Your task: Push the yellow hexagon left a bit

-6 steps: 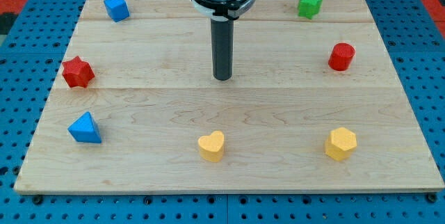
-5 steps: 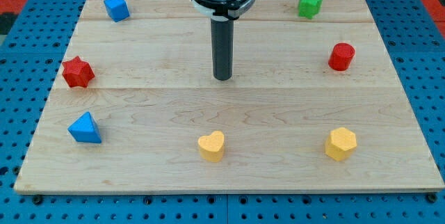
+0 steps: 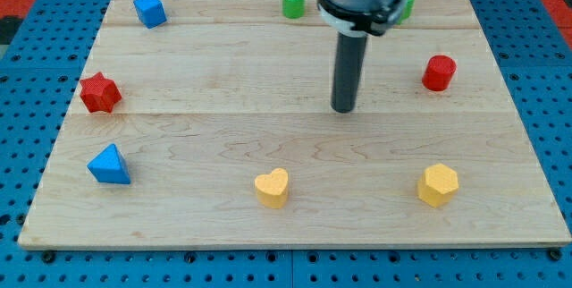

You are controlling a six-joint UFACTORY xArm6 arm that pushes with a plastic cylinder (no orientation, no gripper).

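The yellow hexagon point(image 3: 438, 185) sits near the board's bottom right corner. My tip point(image 3: 342, 108) rests on the wooden board point(image 3: 206, 136) near its middle, up and to the left of the hexagon, well apart from it. The rod rises to the arm's grey and black head at the view's top. A yellow heart point(image 3: 272, 188) lies at the bottom centre, below and left of the tip.
A red cylinder point(image 3: 439, 72) is at the right. A green cylinder point(image 3: 293, 2) is at the top centre. A green block point(image 3: 407, 6) is partly hidden behind the arm's head. A blue cube point(image 3: 149, 10), red star point(image 3: 99, 92) and blue triangle point(image 3: 109, 165) line the left side.
My tip has moved right, from about the board's centre toward the right half. The green cylinder at the top centre, hidden before, now shows; the arm's head now partly covers the green block.
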